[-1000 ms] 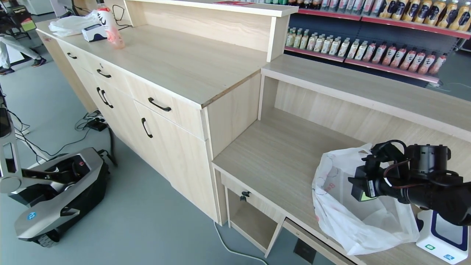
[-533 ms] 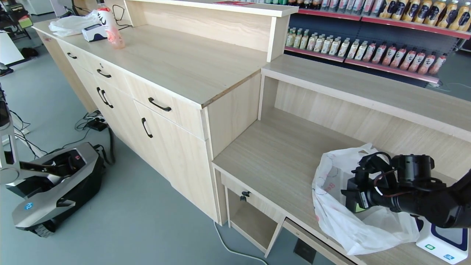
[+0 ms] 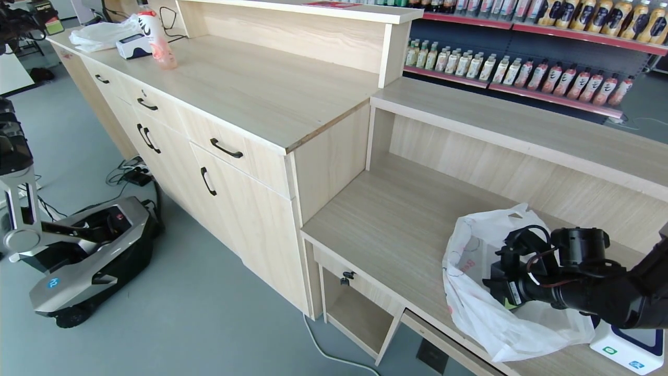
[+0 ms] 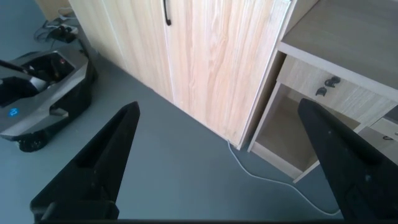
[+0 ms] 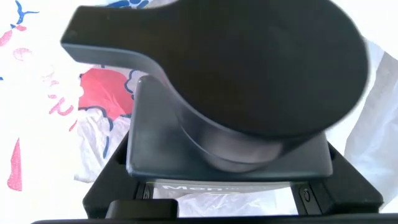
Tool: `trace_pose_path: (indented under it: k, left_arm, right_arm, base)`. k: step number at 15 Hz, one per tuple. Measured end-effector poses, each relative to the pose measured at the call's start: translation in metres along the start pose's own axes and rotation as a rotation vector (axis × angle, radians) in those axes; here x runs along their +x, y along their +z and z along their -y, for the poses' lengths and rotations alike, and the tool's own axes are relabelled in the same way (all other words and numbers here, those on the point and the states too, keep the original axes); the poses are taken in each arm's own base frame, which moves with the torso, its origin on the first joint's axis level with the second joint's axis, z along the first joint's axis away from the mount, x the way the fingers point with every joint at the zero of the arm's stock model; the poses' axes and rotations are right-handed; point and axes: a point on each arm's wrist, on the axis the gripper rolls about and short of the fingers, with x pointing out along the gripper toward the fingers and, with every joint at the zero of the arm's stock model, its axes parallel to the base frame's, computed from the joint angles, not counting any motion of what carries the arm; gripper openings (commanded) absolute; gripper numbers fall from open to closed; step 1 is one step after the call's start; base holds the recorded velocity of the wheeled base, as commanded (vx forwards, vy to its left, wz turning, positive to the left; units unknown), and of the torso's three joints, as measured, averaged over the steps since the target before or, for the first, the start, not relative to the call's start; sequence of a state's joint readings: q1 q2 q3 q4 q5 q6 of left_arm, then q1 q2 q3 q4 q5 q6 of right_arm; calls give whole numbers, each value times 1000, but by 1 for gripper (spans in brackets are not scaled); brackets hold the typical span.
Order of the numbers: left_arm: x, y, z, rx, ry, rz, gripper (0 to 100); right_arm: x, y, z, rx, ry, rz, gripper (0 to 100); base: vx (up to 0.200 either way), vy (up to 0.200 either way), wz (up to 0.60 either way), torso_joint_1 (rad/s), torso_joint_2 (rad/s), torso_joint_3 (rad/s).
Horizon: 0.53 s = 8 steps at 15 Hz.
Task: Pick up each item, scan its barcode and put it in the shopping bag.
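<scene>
Right hand (image 3: 502, 286) is down in the open mouth of the shopping bag (image 3: 469, 313) on the low bench (image 3: 396, 224) — placed, I'd judge, to drop an item in — a dark round-topped object (image 5: 230, 93) close against the printed plastic, though clamped or apart I cannot tell. Left hand (image 4: 217, 104) hangs over the floor (image 4: 186, 162), fingers (image 4: 93, 168) wide apart, holding nothing; the white scanner (image 3: 623, 344) sits just beside the bag, whose floppy rim could snag the hand.

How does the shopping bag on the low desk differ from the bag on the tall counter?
The shopping bag stands puffed open on the low desk; the far bag lies slumped on the tall counter. The shopping bag shows red print; the far bag shows none. Both are thin white plastic.
</scene>
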<state>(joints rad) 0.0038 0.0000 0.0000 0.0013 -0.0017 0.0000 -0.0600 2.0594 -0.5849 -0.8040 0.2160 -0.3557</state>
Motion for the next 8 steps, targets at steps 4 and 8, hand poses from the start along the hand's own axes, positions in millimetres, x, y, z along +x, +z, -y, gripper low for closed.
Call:
trace_pose_path:
  k: [4,8]
  left_arm:
    - [0,0,0,0,0,0,100]
    - [0,0,0,0,0,0,100]
  right_arm:
    - [4,-2,-1,-4,15,-4,0]
    - [6,-3,0,-1,27,-5,0]
  base:
    - [0,0,0,0,0,0]
    - [0,0,0,0,0,0]
